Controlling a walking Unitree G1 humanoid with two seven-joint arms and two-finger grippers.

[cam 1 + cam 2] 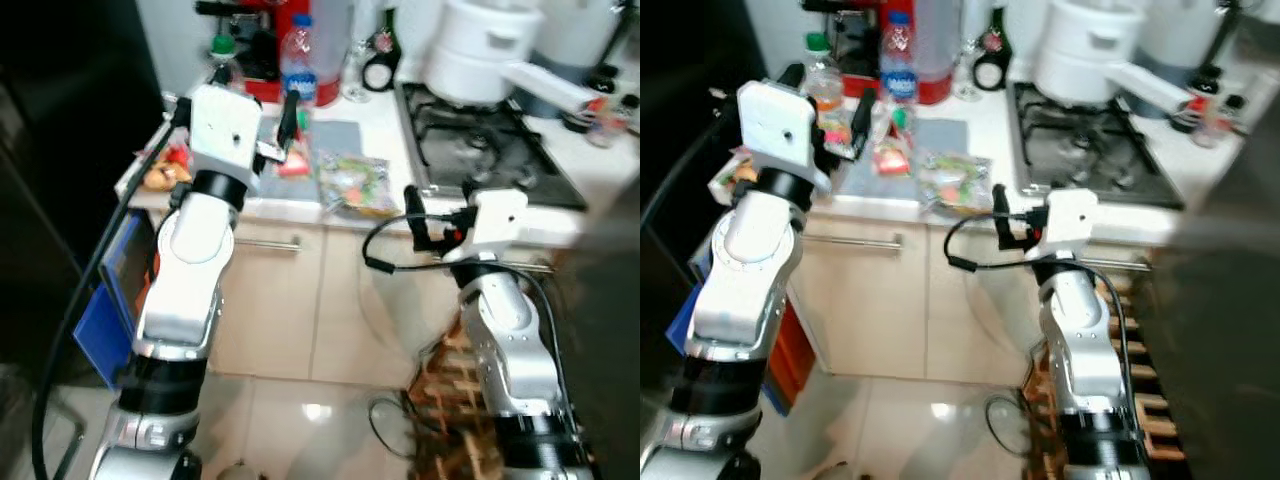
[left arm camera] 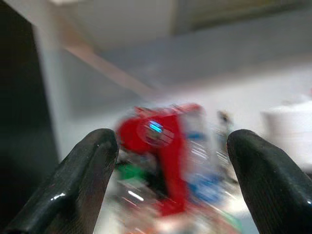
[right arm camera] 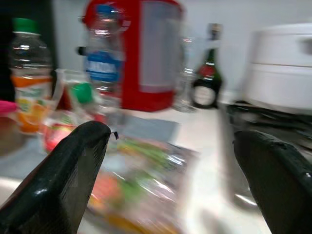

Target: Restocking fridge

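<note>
Groceries lie on a white kitchen counter [image 1: 385, 125]: a clear water bottle [image 1: 298, 60] with a blue label, a juice bottle [image 1: 820, 75] with a green cap, a clear bag of mixed salad [image 1: 352, 183] and a small red packet [image 1: 890, 158]. My left gripper [image 1: 255, 105] is raised over the counter's left part, open and empty, facing the red appliance [image 2: 168, 156]. Lower down, at the counter's front edge, my right gripper [image 1: 425, 225] stands open just in front of the salad bag [image 3: 146, 170]. The water bottle [image 3: 105, 73] and the juice bottle [image 3: 29, 83] stand beyond it.
A gas hob [image 1: 490, 145] with a white pot [image 1: 485, 45] fills the counter's right side. A dark bottle [image 3: 207, 83] stands at the back. Cabinet doors with a bar handle [image 1: 270, 243] lie below. A blue box [image 1: 110, 320] sits on the left and a wooden rack [image 1: 450, 400] by my right arm.
</note>
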